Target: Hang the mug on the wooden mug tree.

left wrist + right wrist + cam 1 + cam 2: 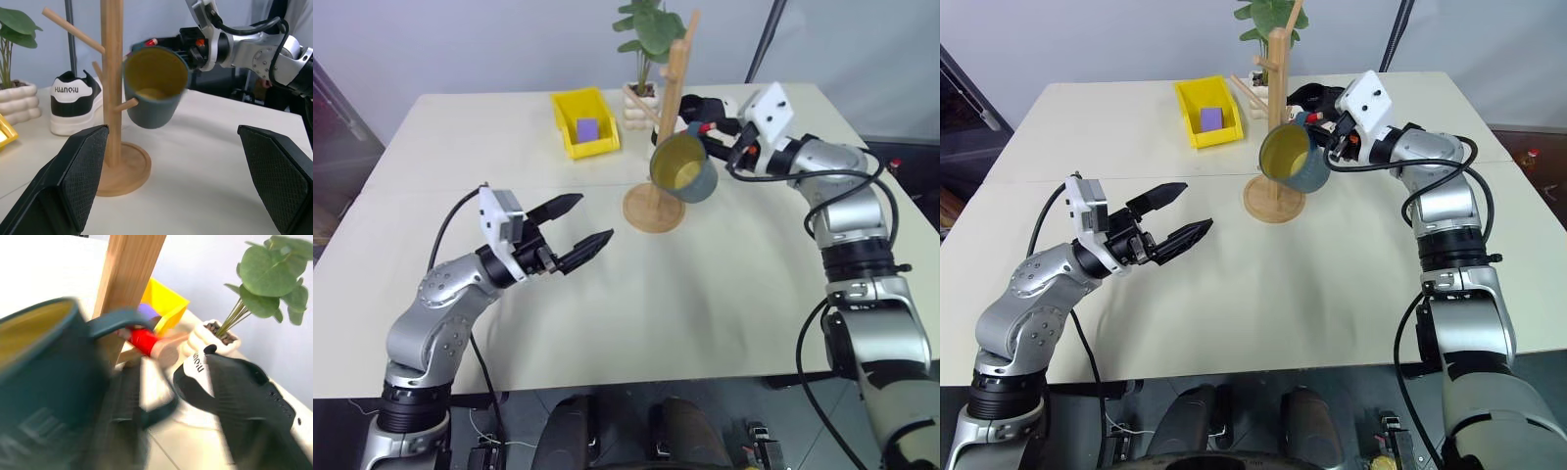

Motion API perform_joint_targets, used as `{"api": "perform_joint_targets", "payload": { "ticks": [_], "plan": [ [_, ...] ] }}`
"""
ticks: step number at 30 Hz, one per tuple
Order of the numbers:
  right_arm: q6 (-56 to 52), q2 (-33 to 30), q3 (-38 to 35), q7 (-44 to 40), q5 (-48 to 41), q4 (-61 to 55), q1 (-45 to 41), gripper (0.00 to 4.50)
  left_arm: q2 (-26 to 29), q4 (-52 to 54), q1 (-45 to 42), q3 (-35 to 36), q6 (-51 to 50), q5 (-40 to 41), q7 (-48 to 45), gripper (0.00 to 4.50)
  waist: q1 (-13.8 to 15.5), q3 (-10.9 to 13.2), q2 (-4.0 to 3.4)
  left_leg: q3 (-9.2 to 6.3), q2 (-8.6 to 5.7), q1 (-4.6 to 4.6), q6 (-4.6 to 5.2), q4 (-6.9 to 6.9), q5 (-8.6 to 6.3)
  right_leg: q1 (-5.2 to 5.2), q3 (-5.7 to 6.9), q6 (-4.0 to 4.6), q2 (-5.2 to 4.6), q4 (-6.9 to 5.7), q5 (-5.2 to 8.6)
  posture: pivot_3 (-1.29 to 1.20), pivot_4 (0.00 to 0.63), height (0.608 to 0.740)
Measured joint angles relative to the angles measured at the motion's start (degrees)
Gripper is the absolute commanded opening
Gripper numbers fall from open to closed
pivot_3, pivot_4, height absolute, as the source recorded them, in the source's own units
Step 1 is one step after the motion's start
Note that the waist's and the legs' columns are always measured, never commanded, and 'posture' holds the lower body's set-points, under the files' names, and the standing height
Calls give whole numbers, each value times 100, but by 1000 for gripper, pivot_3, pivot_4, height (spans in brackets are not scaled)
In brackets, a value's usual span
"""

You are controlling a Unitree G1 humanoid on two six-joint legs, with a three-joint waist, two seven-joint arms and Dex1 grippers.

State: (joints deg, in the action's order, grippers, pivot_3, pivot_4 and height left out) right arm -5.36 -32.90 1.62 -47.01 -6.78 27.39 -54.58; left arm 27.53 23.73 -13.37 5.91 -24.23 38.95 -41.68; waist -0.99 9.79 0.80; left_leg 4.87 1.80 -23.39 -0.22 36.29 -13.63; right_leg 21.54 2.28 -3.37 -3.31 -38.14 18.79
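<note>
- Two tools over the bench (460, 147): the left tool (576, 227) hovers with fingers spread wide and empty, near the tree's base.
- The mug (685, 168) hangs tilted on a peg of the tree (668, 108), its yellow mouth facing the left tool.
- The right tool (703, 116) sits just behind the mug at its handle; I cannot tell whether it grips.

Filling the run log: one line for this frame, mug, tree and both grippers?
mug: hanging on a mug tree peg, tilted, mouth facing robot | right gripper: beside mug, open/shut unclear | left gripper: open, empty, above table
</note>
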Motion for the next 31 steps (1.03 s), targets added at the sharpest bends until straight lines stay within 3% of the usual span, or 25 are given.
{"api": "perform_joint_targets", "payload": {
  "ticks": [8,15,19,25,31],
  "plan": [
    [-212,-463,-252,94,25,-665,382,3047,-3,-1,-49,3,-3,-4,57,4500,37,0,0,-1,-1,-2,0,-1,0,-1,0,0,-2,4,0,0,150,740],
    [-1136,-660,-1740,354,-1093,-1959,2084,3047,-46,-46,29,162,-2,-20,251,4500,25,0,0,-3,0,4,0,-3,0,-9,1,0,-2,4,0,0,150,740],
    [-1393,-355,-2165,639,-1473,-2410,3050,3047,-193,-473,133,252,138,-408,704,4500,-14,-1,-3,0,3,20,-2,-6,1,-18,-2,-1,4,1,0,0,150,740],
    [-925,614,-2049,1195,-1403,-2530,4122,3047,-530,-1516,512,422,624,-1404,1699,4500,7,-1,-3,-1,3,9,-2,-6,1,-7,-2,-1,6,1,0,0,150,740],
    [-361,897,-1757,1288,-1246,-2494,4218,3047,-560,-1650,854,429,871,-1853,1924,4500,18,-1,-2,-1,2,9,-3,-4,0,-9,-2,-6,4,2,-2,0,150,740]
  ]
}}
